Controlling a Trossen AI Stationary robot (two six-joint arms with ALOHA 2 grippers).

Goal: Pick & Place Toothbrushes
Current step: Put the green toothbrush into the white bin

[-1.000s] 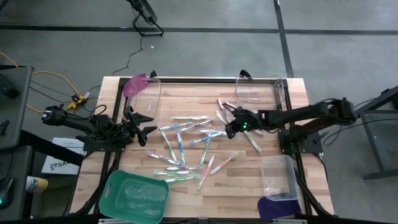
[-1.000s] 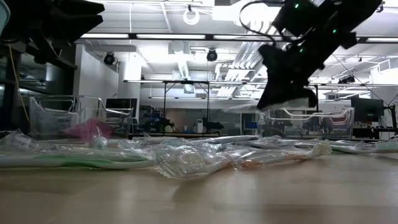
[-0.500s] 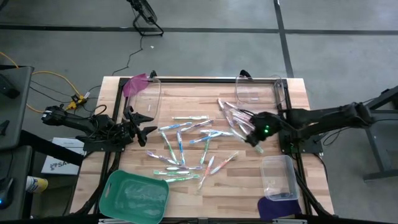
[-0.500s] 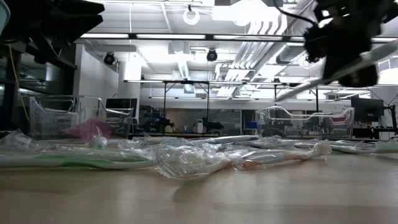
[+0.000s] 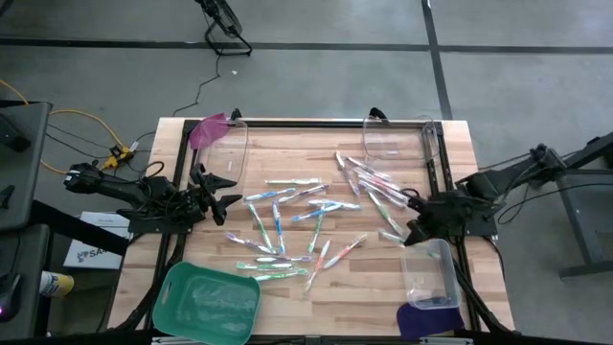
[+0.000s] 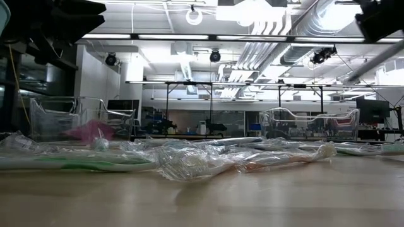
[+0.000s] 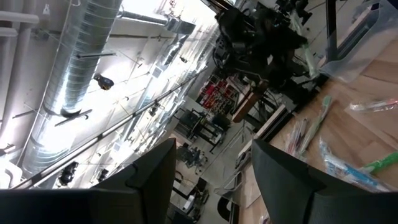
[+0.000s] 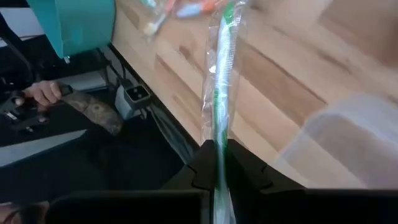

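Tabletop toothbrushes point(image 5: 287, 225) lie scattered; right claw point(image 8: 214, 163) pinches one, half-hidden.

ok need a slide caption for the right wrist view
Right hand shut on a wrapped green toothbrush, carried above the wooden table.

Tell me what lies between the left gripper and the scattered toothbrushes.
High view: bare wood and a clear bin's corner separate the left gripper from the nearest toothbrushes.

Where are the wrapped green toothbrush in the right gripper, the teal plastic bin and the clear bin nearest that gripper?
Wrapped green toothbrush point(image 8: 219, 93): right wrist view, mid-handle.
Teal plastic bin point(image 5: 174, 281): high view, left rim.
Clear plastic bin point(image 5: 450, 278): high view, right wall.
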